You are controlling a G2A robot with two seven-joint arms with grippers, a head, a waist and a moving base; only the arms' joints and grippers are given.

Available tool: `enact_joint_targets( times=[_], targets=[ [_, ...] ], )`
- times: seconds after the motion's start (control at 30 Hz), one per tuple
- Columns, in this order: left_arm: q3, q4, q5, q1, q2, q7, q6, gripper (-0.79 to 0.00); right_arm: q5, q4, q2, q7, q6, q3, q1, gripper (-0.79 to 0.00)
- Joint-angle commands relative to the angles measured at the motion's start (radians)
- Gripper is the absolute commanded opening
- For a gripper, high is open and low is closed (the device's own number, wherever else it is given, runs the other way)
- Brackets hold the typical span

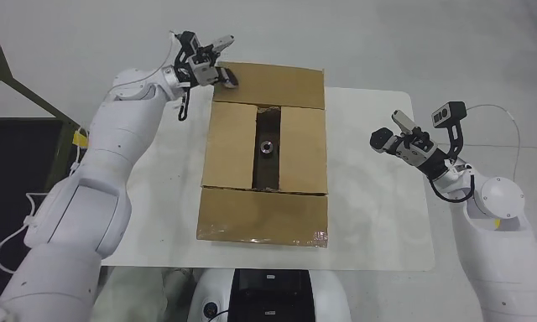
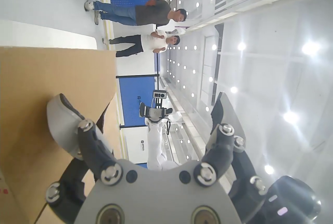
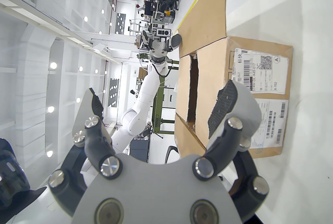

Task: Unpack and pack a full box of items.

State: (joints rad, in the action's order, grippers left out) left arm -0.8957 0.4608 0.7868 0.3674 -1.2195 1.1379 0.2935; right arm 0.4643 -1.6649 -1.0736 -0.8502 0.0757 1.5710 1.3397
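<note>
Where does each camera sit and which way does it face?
Top: above the arms, facing down on the box and table; both arms show.
Left wrist: behind the open left gripper, facing sideways along a flap.
Right wrist: behind the open right gripper, facing the box's side.
Shared: the box; each wrist view shows the other arm.

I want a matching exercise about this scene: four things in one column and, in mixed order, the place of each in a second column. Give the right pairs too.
Things:
1. left gripper
2. right gripper
3. small round item
4. paper labels

Places:
A. inside the box, below the gap between its flaps
B. at a corner of the far flap
C. on the outer side wall of the box
D. above the table, beside the box

Pairs: 1-B; 2-D; 3-A; 4-C
</note>
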Motion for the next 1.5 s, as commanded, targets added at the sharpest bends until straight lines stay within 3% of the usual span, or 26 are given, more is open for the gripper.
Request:
enact_joint_targets(
  times=[0.0,0.57,0.73,0.97,1.13,1.47],
  targets=[
    [0.009,-0.024,-0.013,-0.007,-0.010,-0.011,-0.005,0.000,0.000,0.000,0.000,0.000,0.000,0.000,0.000,0.000],
    [0.022,-0.137,-0.076,-0.049,-0.059,-0.059,-0.001,0.000,0.000,0.000,0.000,0.000,0.000,0.000,0.000,0.000],
    [0.011,-0.149,-0.086,-0.060,-0.062,-0.062,0.016,0.000,0.000,0.000,0.000,0.000,0.000,0.000,0.000,0.000],
    [0.049,-0.157,-0.241,-0.066,-0.065,-0.177,0.061,0.000,0.000,0.000,0.000,0.000,0.000,0.000,0.000,0.000],
    [0.060,-0.151,-0.295,-0.060,-0.070,-0.200,0.060,0.000,0.000,0.000,0.000,0.000,0.000,0.000,0.000,0.000],
    [-0.010,-0.153,-0.214,-0.070,-0.063,-0.183,0.130,0.000,0.000,0.000,0.000,0.000,0.000,0.000,0.000,0.000]
  ],
)
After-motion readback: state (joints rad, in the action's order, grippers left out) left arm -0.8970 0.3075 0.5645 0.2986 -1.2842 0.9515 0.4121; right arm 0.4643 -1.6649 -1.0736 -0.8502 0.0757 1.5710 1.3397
